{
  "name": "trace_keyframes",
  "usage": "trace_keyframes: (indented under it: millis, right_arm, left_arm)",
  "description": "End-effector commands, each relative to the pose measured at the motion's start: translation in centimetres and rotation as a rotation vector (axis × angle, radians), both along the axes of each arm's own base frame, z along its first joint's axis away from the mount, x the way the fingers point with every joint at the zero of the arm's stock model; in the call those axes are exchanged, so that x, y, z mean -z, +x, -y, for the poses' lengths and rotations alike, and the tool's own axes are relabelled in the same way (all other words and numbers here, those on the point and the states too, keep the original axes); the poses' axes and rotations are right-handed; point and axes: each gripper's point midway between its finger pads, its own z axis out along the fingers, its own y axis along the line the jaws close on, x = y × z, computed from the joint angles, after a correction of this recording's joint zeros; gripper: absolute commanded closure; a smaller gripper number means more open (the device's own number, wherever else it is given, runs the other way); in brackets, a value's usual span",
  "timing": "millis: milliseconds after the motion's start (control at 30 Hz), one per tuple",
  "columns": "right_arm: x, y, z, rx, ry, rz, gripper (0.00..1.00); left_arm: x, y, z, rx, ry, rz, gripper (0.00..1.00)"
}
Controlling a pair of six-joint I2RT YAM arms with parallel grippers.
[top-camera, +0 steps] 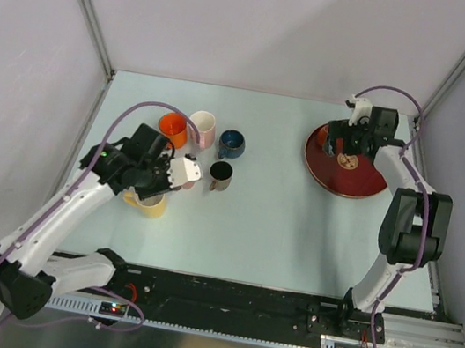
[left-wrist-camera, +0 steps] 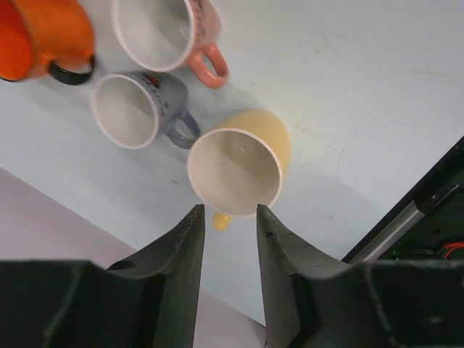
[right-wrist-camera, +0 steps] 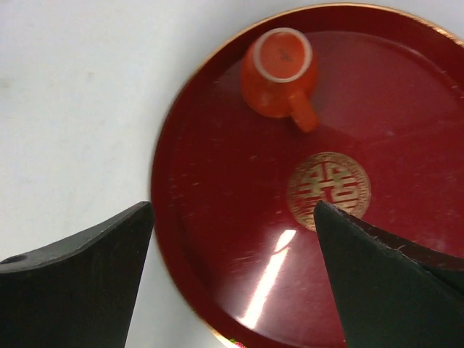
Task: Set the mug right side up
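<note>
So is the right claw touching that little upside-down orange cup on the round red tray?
Apart. The right wrist view shows bare round red tray between the open right gripper and the small upside-down orange cup.

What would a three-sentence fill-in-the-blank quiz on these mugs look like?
The small orange cup sits upside down on the ___ plate.
The yellow mug in front of the left gripper has its mouth facing ___.
The right gripper hovers over the plate with jaws ___.
Missing: red; up; open.
</note>
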Motion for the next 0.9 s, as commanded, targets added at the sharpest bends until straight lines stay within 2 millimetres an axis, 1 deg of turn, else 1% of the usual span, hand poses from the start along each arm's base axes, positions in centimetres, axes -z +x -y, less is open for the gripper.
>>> trace_keyframes:
  millis: [0,33,67,100,133,167,200,233,300,333,367,400,433,467,533,567,633,700,867]
  right_arm:
    - [-1.1,3.6,3.8,0.016,-0.131,0.09,0.04]
    - [-1.2,4.0,3.7,-0.017,-0.141,0.101,0.06]
    - [-0.7,4.4,3.7,-0.063,-0.163,0.103,0.08]
    - [-0.7,4.8,3.4,-0.107,-0.174,0.105,0.11]
    - [-0.1,5.1,3.3,-0.155,-0.195,0.098,0.14]
    - [-0.3,5.5,3.2,-0.196,-0.209,0.096,0.17]
    - [0.6,5.9,3.1,-0.237,-0.226,0.08,0.2]
    - [0.4,6.3,3.2,-0.266,-0.241,0.076,0.23]
    - [2.1,7.3,3.3,-0.316,-0.264,0.037,0.28]
    - [2.7,7.4,3.4,-0.336,-0.273,0.011,0.3]
    - [3.1,8.0,3.5,-0.35,-0.278,0.003,0.32]
    - [2.8,8.5,3.5,-0.363,-0.284,0.004,0.34]
    - [3.3,8.8,3.5,-0.374,-0.283,-0.007,0.35]
    - [3.2,9.2,3.5,-0.382,-0.283,-0.007,0.36]
    - [3.4,9.5,3.2,-0.4,-0.275,-0.01,0.37]
    - [3.5,9.6,3.1,-0.406,-0.272,-0.007,0.37]
    - [3.9,9.5,2.8,-0.424,-0.268,-0.009,0.38]
    - [4.5,9.2,2.5,-0.447,-0.264,-0.023,0.38]
    - [6.6,8.5,2.7,-0.464,-0.281,-0.078,0.4]
  left_arm:
    - [-3.5,-0.2,1.7,0.037,-0.106,0.042,0.6]
    - [-4.2,0.2,2.0,0.01,-0.127,0.045,0.59]
    - [-4.4,0.6,2.3,-0.014,-0.138,0.038,0.59]
    - [-5.0,1.1,2.7,-0.045,-0.16,0.037,0.58]
    - [-5.2,1.5,3.0,-0.07,-0.173,0.03,0.58]
    - [-5.8,1.8,3.3,-0.09,-0.194,0.031,0.58]
    - [-6.0,2.2,3.6,-0.105,-0.204,0.026,0.57]
    - [-6.4,2.6,3.8,-0.125,-0.215,0.031,0.57]
    - [-7.0,3.5,3.9,-0.175,-0.222,0.043,0.57]
    - [-7.1,4.1,3.8,-0.207,-0.218,0.051,0.55]
    - [-7.2,4.4,3.6,-0.244,-0.222,0.055,0.52]
    - [-7.3,4.9,3.4,-0.276,-0.225,0.056,0.47]
    - [-7.3,5.2,3.1,-0.32,-0.223,0.061,0.37]
    - [-7.4,5.4,2.7,-0.357,-0.227,0.067,0.24]
    - [-7.6,5.7,2.2,-0.407,-0.245,0.068,0.1]
    - [-7.7,5.8,2.1,-0.424,-0.254,0.067,0.06]
    - [-7.9,5.9,2.1,-0.441,-0.28,0.058,0.03]
    - [-8.0,5.9,2.4,-0.439,-0.3,0.048,0.02]
    - [-8.1,6.0,2.8,-0.414,-0.31,0.036,0.03]
